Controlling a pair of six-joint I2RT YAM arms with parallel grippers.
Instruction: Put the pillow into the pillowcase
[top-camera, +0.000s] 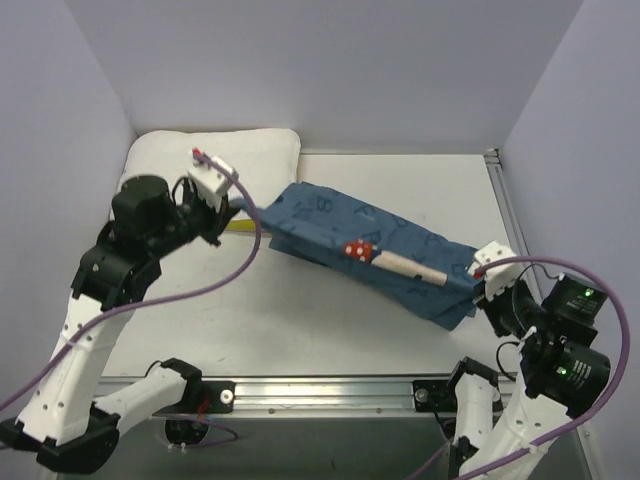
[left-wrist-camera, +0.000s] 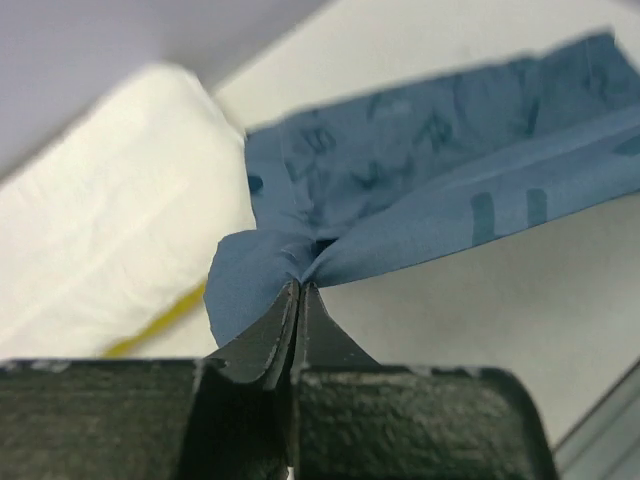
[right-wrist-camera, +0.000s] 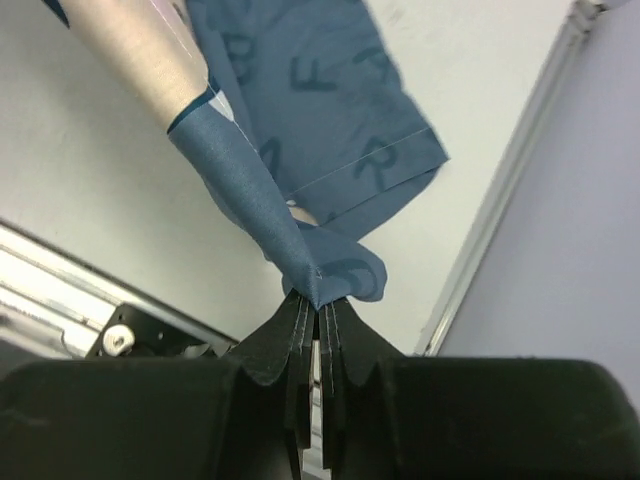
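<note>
Blue pillowcase (top-camera: 330, 235) stretches from our left gripper (top-camera: 232, 211) to our right gripper (top-camera: 477, 288) — each clamped tight on one end. Its long axis runs gripper to gripper; the pillow (top-camera: 255, 155) lies just beyond the left one, well apart from the right.

Your pillow (top-camera: 240, 155) is white and soft, with a yellow strip along its near edge. It lies flat in the far left corner of the table (top-camera: 300, 330). Your pillowcase (top-camera: 320, 228) is blue with dark letters and a red spotty bow. It is pulled long and bunched, from the pillow's near edge toward the near right.
</note>
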